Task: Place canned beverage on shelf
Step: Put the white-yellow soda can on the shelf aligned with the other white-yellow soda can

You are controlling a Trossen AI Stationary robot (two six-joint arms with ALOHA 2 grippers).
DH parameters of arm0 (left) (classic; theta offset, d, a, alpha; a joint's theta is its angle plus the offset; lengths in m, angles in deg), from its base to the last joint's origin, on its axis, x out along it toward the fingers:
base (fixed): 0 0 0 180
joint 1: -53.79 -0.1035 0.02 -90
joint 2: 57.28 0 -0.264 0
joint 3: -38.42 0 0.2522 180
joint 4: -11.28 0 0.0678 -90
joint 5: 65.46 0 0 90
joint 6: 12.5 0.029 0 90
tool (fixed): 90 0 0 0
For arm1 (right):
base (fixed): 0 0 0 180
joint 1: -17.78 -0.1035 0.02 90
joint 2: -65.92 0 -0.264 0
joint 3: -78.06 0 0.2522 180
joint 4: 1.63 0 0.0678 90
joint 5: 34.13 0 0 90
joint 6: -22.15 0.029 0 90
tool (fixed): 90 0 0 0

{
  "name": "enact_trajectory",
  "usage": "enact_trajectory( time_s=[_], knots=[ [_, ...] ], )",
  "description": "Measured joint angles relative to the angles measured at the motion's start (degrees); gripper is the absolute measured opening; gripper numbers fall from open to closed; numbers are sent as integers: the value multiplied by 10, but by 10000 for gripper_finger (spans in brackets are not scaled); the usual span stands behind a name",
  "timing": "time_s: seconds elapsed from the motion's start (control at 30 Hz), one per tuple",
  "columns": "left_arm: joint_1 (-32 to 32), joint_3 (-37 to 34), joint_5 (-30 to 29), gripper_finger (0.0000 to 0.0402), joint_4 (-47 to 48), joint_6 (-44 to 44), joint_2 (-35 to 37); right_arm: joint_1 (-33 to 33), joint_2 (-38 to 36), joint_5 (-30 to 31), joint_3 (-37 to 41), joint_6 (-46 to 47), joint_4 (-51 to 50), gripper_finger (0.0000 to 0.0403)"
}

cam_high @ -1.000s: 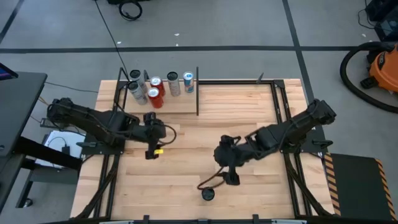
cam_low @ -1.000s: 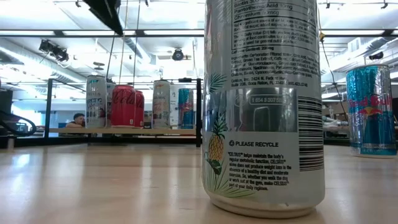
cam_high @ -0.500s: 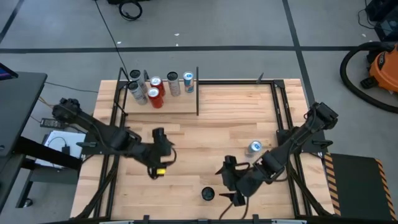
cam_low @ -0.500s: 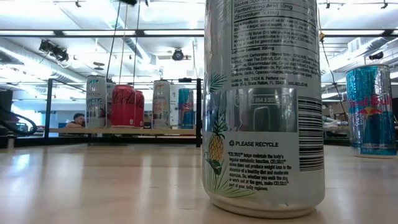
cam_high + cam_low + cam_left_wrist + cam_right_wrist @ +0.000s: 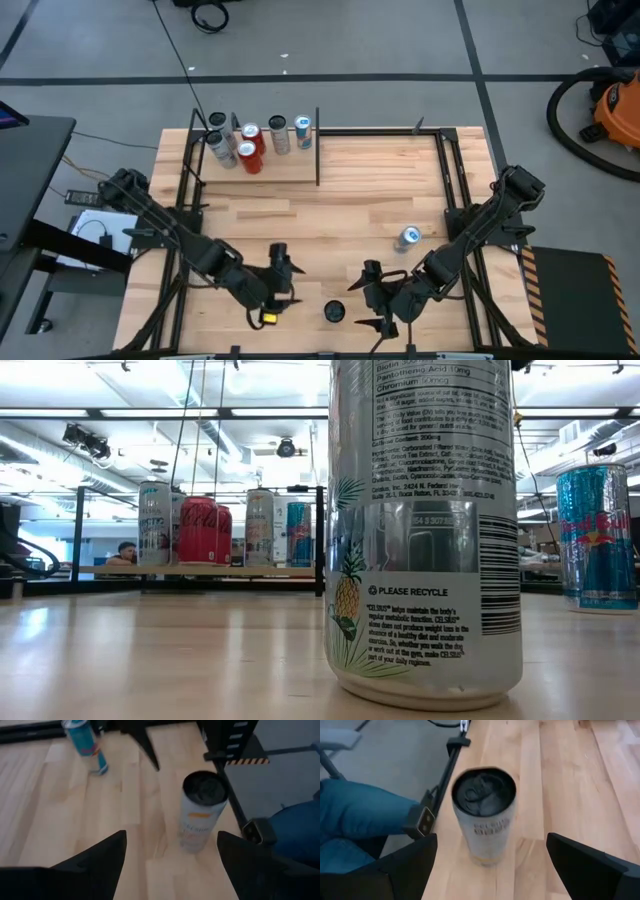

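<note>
A tall silver can with a black top (image 5: 334, 312) stands upright on its base near the table's near edge; it fills the low view (image 5: 425, 530). My left gripper (image 5: 288, 290) is open just left of it, the can ahead of its fingers (image 5: 202, 812). My right gripper (image 5: 362, 300) is open just right of it, the can ahead of its fingers (image 5: 484, 815). A blue can (image 5: 409, 237) stands right of centre. The shelf (image 5: 285, 172) at the back left holds several cans (image 5: 215, 525).
Black frame rails (image 5: 455, 190) run along the table's left and right sides. A person's blue trouser leg (image 5: 360, 815) shows just beyond the near edge, also in the left wrist view (image 5: 295, 820). Bare wood lies between the shelf and the grippers.
My left gripper has gone from near the shelf toward the table's near edge and rightward, up to the silver can. My right gripper has gone toward the near edge to the can's right side, and its arm has uncovered the blue can. The cans have not moved.
</note>
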Motion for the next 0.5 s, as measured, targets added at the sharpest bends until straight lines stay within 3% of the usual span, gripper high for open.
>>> enact_trajectory(
  time_s=[0.23,0.5],
  knots=[
    [-2,0,-2,314,-92,0,-35,0,0,10,37,-26,54,385],
    [-13,0,-19,314,-134,11,-40,0,0,4,77,-59,140,385]
  ],
)
